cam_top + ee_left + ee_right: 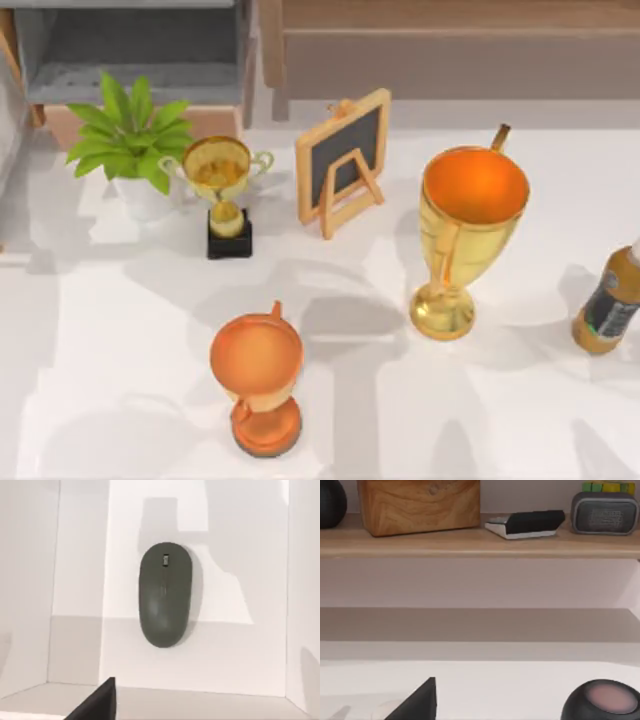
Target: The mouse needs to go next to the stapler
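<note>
Two task items are located: the grey-green mouse lies flat on a white surface in the left wrist view, untouched, and the black stapler rests on a wooden shelf in the right wrist view, between a wooden block and a grey device. Judged step: approach before the grasp, nothing yet gripped; jaw opening on either arm cannot be told. Next, the left arm should descend over the mouse, which lies with its scroll wheel toward 12 o'clock, and close across its narrow sides.
</note>
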`<move>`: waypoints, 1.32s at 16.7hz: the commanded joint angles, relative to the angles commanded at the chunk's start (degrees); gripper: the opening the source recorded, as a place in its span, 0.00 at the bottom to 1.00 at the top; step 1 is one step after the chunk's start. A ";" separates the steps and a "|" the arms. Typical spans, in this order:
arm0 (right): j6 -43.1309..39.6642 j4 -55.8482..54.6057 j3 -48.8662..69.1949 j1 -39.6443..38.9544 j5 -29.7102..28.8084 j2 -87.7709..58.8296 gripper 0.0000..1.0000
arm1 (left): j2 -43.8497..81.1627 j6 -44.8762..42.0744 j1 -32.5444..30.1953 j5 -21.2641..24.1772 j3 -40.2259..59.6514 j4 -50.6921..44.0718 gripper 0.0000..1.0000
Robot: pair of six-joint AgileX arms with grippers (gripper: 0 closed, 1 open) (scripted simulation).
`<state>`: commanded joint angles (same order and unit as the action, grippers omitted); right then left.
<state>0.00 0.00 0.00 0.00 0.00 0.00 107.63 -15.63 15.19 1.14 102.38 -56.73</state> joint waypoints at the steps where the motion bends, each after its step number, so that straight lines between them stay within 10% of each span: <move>1: 0.00 0.00 0.00 0.00 0.00 0.00 1.00 | 6.28 -0.82 0.90 0.08 5.70 -3.13 1.00; 10: 0.00 0.00 0.00 0.00 0.00 0.00 1.00 | 41.29 -6.04 4.03 1.17 39.74 -20.62 1.00; 22: 0.00 0.00 0.00 0.00 0.00 0.00 1.00 | 40.74 -6.76 4.05 1.26 37.11 -18.91 1.00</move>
<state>0.00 0.00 0.00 0.00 0.00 0.00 148.38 -22.39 19.24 2.41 139.49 -75.63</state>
